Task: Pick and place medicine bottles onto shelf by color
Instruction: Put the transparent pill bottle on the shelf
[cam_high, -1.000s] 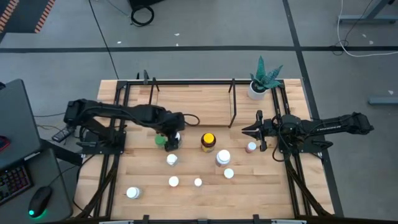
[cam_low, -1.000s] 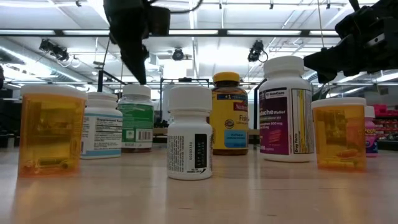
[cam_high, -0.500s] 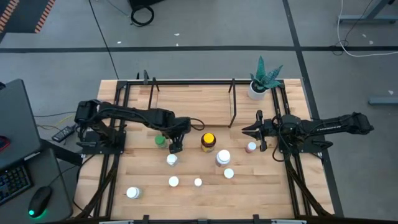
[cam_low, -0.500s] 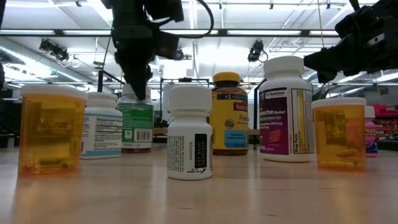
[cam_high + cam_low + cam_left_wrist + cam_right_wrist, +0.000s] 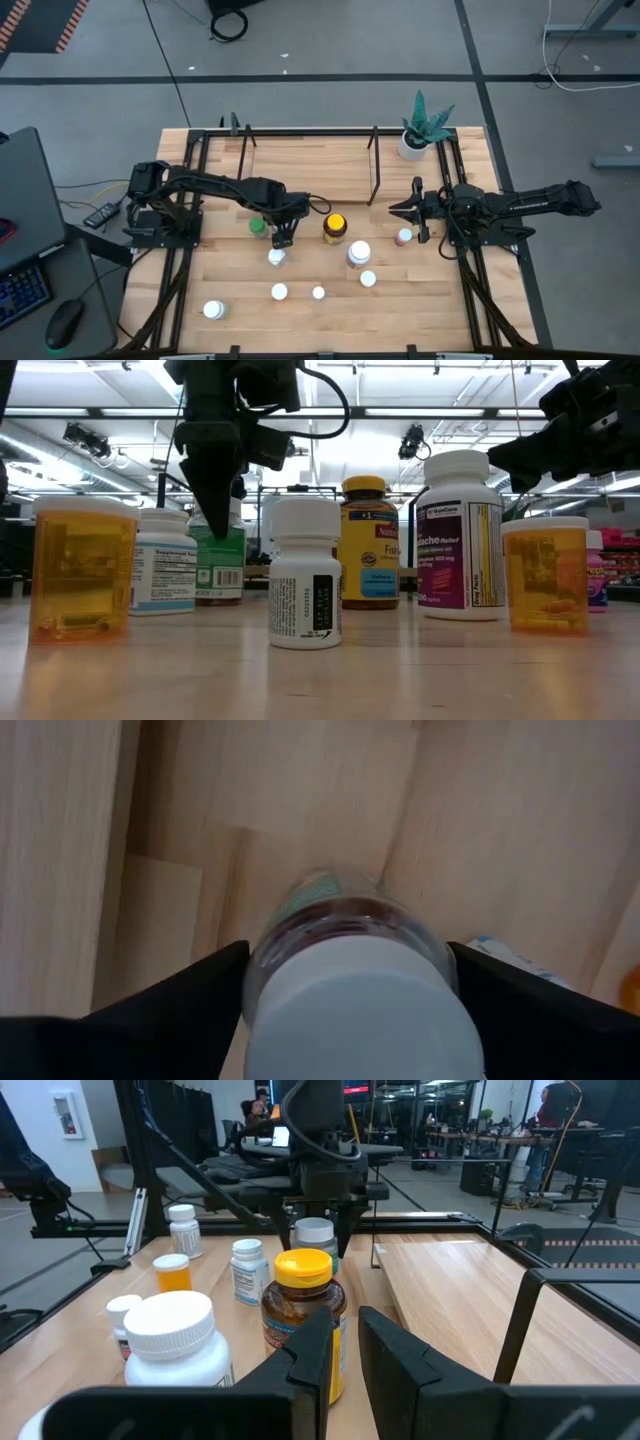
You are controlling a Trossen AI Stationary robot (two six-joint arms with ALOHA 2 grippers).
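Item: I had the left end effector [image 5: 283, 240] spread wide, straddling an upright white-capped bottle [image 5: 350, 985] directly beneath it; right end effector [image 5: 403, 211] slightly open.

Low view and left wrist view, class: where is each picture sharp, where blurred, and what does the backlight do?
Low view: the white-capped bottle in front is sharp, the room behind soft; bright ceiling lights leave the left gripper a dark silhouette. Left wrist view: the white cap sits at the lower middle, blurred; the wooden table is only slightly clearer.

Likely robotics lab: concrete floor [image 5: 330, 90], strip ceiling lights [image 5: 400, 412], distant workbenches [image 5: 480, 1150].
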